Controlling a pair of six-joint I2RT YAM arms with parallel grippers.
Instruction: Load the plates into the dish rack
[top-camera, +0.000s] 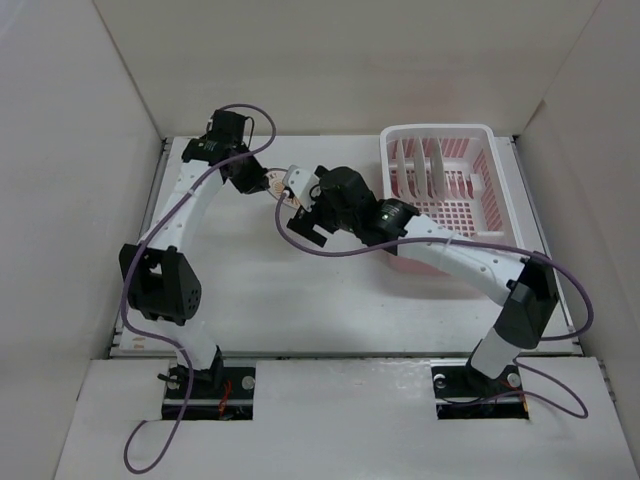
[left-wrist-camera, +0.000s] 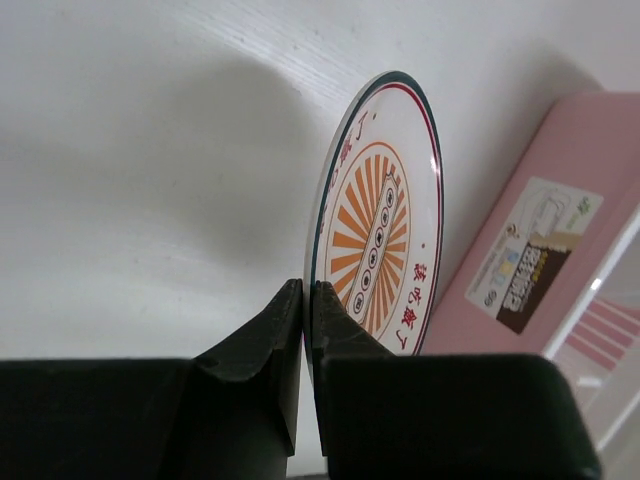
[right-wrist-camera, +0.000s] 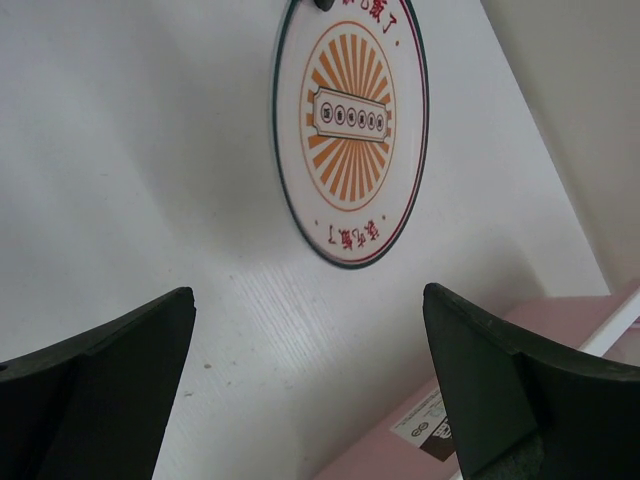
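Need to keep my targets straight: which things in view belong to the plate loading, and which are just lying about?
Job: sunburst plate, pinched at its rim by the shut left gripper; open right gripper; dish rack; racked plates.
Just there: purple cables; sticker on the rack wall.

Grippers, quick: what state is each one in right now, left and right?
Left gripper: closed on the rim of the sunburst plate.
Right gripper: open, holding nothing, facing that plate.
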